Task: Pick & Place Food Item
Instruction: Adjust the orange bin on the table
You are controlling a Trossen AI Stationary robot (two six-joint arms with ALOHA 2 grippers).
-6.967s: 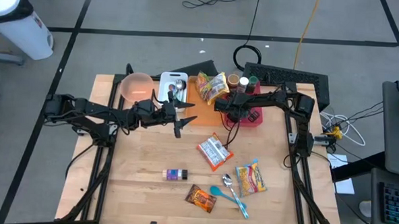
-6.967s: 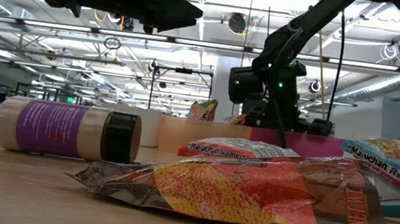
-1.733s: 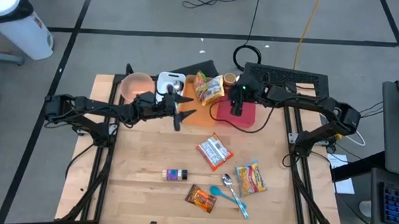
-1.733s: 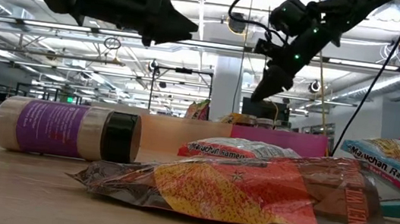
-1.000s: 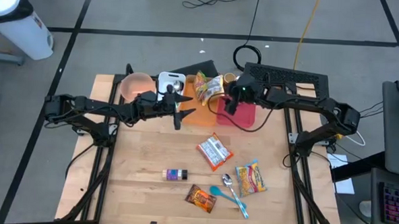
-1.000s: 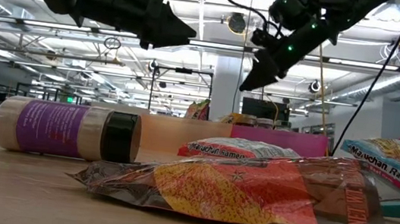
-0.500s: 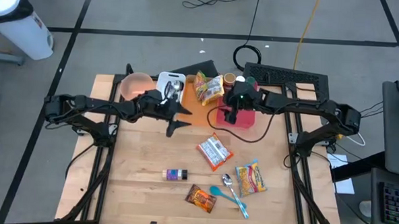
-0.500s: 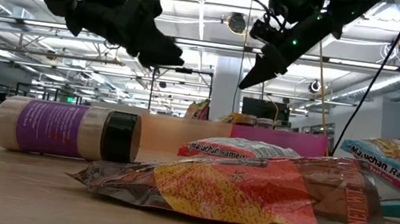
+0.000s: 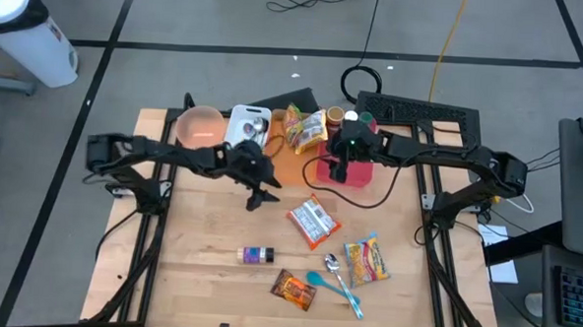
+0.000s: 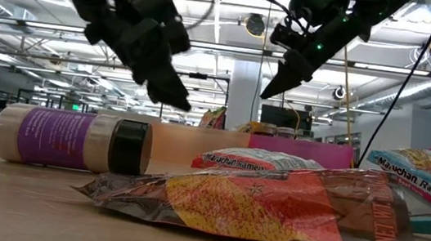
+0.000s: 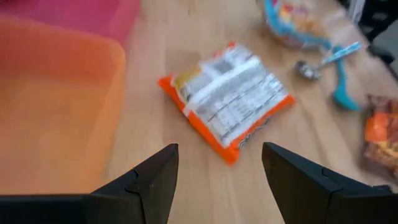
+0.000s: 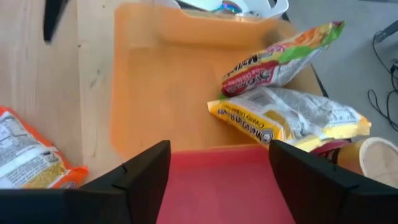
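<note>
An orange-edged ramen packet (image 9: 313,224) lies flat on the wooden table; in the left wrist view the ramen packet (image 11: 227,102) shows just beyond my fingers. My left gripper (image 9: 262,196) hangs open above the bare wood to the packet's left, tipped down, nothing between its fingers (image 11: 155,180). My right gripper (image 9: 336,172) stands open over the near edge of a pink tray (image 12: 217,183). Beside it is an orange tray (image 12: 168,93), with two food packets (image 12: 286,112) at its far end.
A pink bowl (image 9: 199,128) and a white container (image 9: 249,124) stand at the back left. Near the front lie a small purple-labelled bottle (image 9: 256,255), a brown snack bag (image 9: 294,290), a blue-edged ramen packet (image 9: 366,260) and two spoons (image 9: 338,276).
My left gripper has gone from beside the orange tray toward the table's near edge and downward, tipping its fingers down toward the orange-edged ramen packet. It stays open. The packet has not moved.
</note>
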